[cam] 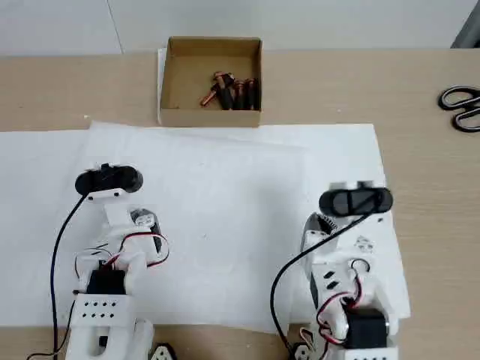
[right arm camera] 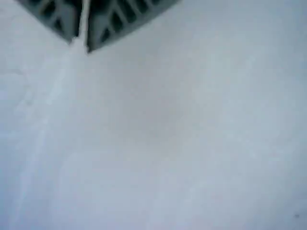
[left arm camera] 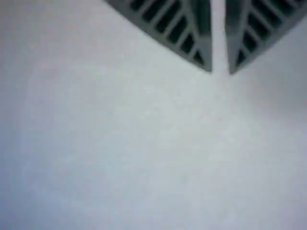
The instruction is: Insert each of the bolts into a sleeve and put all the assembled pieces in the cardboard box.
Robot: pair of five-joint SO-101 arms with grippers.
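Bolt-sleeve pieces [cam: 231, 91] seen heaped inside box [cam: 171, 82], toward its right wall. Left gripper [left arm camera: 219, 71] held over paper [cam: 240, 195] spread before box, jaws closed to slit, nothing gripped. Right gripper [right arm camera: 80, 44] likewise, jaws pressed together. Scissors [cam: 461, 107] laid well right of box.

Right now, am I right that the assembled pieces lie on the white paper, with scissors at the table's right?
Not quite: the high view shows the assembled pieces inside the cardboard box, not on the white paper. The scissors are at the right of the table.
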